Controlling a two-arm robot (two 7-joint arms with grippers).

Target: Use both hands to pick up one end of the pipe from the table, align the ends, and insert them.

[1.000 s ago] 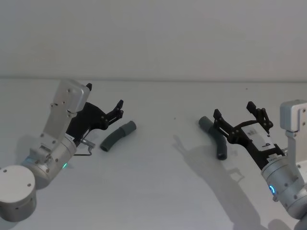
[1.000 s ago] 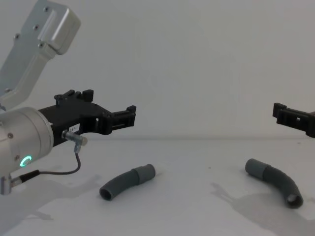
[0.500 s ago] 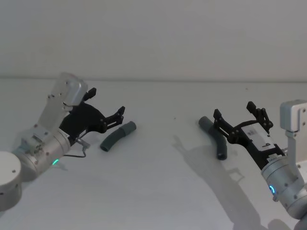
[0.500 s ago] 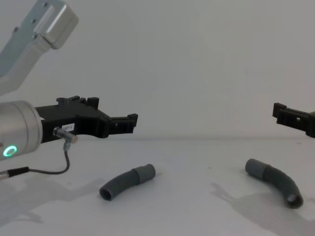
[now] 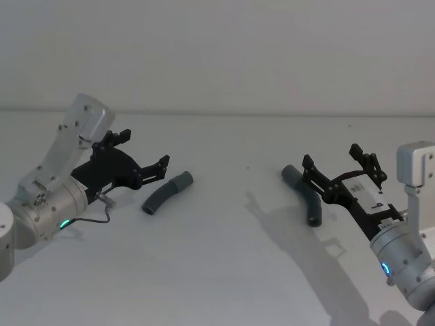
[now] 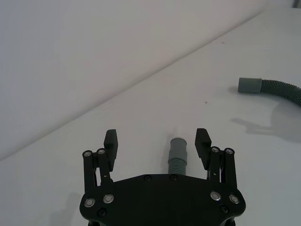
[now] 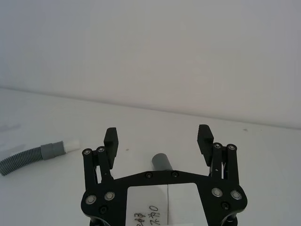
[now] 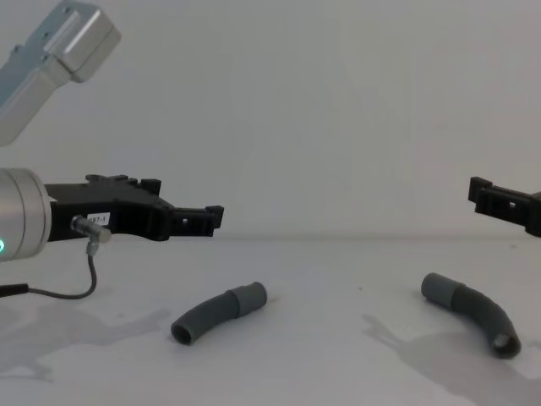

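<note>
Both end effectors (image 5: pixel 144 148) (image 5: pixel 331 155) gape, seemingly above pipe pieces (image 5: pixel 165 193) (image 5: pixel 306 193)

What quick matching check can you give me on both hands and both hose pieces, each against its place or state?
Things:
1. left hand
2. right hand
3. white-tipped hose piece
4. plain grey-cuffed hose piece

Places or states:
A. lying on the table, robot's right
B. open, thin cable hanging off its wrist
C. lying on the table, robot's left
D. open, large white label on its body

Pairs: 1-B, 2-D, 3-C, 4-A
</note>
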